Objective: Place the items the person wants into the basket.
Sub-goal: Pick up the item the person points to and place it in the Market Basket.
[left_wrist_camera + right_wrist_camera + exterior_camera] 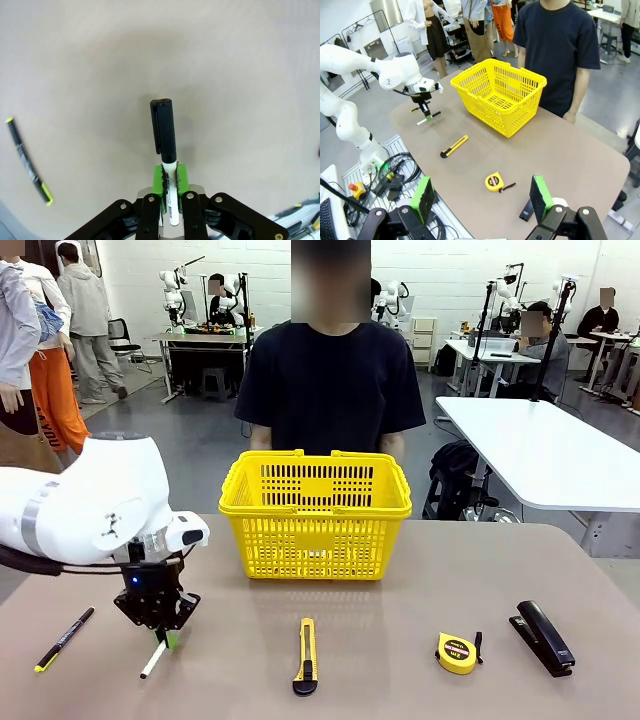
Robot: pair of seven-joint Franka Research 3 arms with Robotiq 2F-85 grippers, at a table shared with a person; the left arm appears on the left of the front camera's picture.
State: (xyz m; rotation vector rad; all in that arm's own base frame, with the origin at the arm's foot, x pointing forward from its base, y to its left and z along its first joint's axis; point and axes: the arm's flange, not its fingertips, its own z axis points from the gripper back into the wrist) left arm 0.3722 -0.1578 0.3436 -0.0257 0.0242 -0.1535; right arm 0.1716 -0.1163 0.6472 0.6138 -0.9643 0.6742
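Starting at the left of the bench (pixel 480 570): a thin black pen with yellow tip (pixel 63 639) lies loose, apart from the arm. The left jaws are pressed onto the white marker (pixel 153 660), green pads (pixel 159 180) pinching its white barrel, with the black cap projecting beyond them. Whether the marker is clear of the bench, I cannot tell. The yellow-and-black utility knife (pixel 305 656) lies near centre by the front edge. Behind it the yellow basket (pixel 315 515) stands upright, and the person (pixel 335 380) in a dark navy T-shirt stands just beyond. The round yellow tape measure (pixel 456 653) comes next, and the black stapler (pixel 542 637) is rightmost. The right jaws are spread wide, holding nothing, above the bench's near side.
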